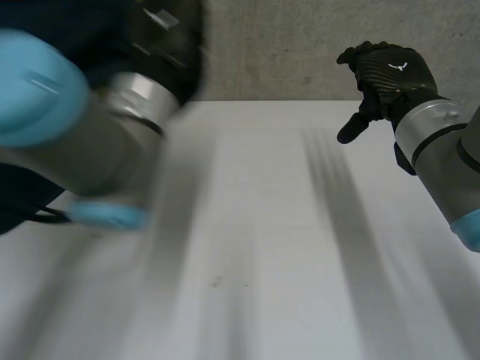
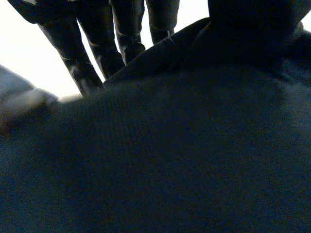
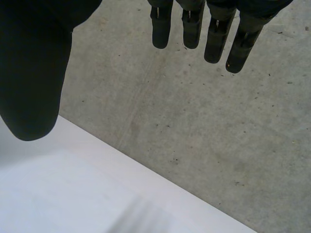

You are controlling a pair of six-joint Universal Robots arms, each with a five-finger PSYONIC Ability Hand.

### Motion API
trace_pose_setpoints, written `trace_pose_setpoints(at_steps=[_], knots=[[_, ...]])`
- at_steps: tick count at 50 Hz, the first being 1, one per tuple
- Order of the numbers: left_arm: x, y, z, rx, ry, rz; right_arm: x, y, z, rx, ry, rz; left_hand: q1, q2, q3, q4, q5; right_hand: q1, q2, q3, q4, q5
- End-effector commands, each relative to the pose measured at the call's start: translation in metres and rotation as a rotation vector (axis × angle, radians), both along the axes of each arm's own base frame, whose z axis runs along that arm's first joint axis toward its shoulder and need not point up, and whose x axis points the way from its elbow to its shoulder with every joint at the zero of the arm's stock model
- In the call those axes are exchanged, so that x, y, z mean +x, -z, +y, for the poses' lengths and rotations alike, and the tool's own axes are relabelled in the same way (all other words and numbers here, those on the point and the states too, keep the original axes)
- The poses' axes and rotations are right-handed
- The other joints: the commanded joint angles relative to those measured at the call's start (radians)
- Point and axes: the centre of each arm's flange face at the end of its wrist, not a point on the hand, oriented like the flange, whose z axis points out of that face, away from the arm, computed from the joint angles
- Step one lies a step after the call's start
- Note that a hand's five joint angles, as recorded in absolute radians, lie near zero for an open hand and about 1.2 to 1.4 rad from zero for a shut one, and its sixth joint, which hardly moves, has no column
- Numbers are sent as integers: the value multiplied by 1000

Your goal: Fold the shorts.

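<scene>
Dark navy shorts (image 2: pixel 170 155) bunch up right under my left hand (image 2: pixel 92 48). The cloth rises between its fingers and its thumb, and the hand is shut on it. My left arm (image 1: pixel 112 135) is raised high over the table's left side, with dark cloth (image 1: pixel 19 202) hanging beside it. At the far right, my right hand (image 1: pixel 390 75) hovers open above the table's far edge. Its fingers (image 3: pixel 218 34) are straight and hold nothing.
The white table (image 1: pixel 262 262) stretches out below both arms. Its far edge (image 3: pixel 146 170) lies under my right hand, with grey concrete floor (image 1: pixel 300 45) beyond it.
</scene>
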Motion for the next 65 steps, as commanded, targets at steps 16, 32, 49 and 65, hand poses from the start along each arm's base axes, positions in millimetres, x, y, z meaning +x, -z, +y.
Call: trace_pose_setpoints(at_steps=[16, 32, 49, 65], knots=[[-59, 117, 124, 252, 322, -266, -17, -7, -14, -16, 57, -7, -689, -779, -774, -784, -742, -31, -48, -38, -62, -72], [-9, 32, 105, 401, 259, 17, -7, -5, -3, 44, -46, 107, -874, -964, -959, -969, -927, -31, -48, -38, -62, -72], [60, 3, 77, 651, 192, 264, -2, 19, 6, 185, -158, 304, -729, -820, -815, -824, -783, -31, -48, -38, -62, -72], [129, 77, 13, 639, -301, -201, 52, 88, 12, 295, -369, 276, -794, -885, -880, -889, -848, -31, -48, -38, -62, -72]])
